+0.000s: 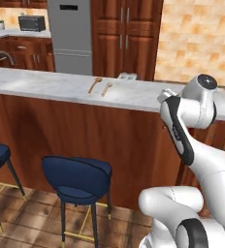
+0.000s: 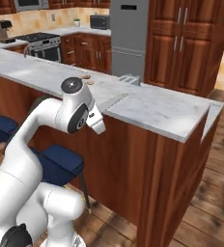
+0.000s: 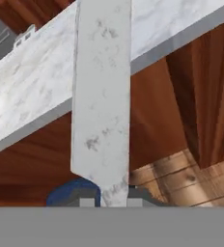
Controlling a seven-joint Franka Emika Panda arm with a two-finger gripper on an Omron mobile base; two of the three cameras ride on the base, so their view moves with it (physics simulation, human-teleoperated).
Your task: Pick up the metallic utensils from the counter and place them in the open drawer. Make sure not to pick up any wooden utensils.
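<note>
My gripper (image 3: 110, 201) is shut on a metallic utensil (image 3: 102, 96), a broad silver-grey knife-like blade that rises from between the fingertips. In the right base view that blade (image 2: 115, 102) juts from the hand up over the near edge of the counter (image 2: 167, 113). Two wooden utensils, tan spoons (image 1: 95, 85) (image 1: 106, 88), lie side by side on the counter (image 1: 46, 87), to the left of the arm. The open drawer is out of view.
A small silver-grey thing (image 1: 128, 76) sits at the counter's far edge. Blue stools (image 1: 75, 177) stand against the wood panel front below. Beyond the counter are a grey fridge (image 1: 68, 34) and tall wooden cabinets (image 1: 126, 34). The counter ends at the right (image 2: 208, 116).
</note>
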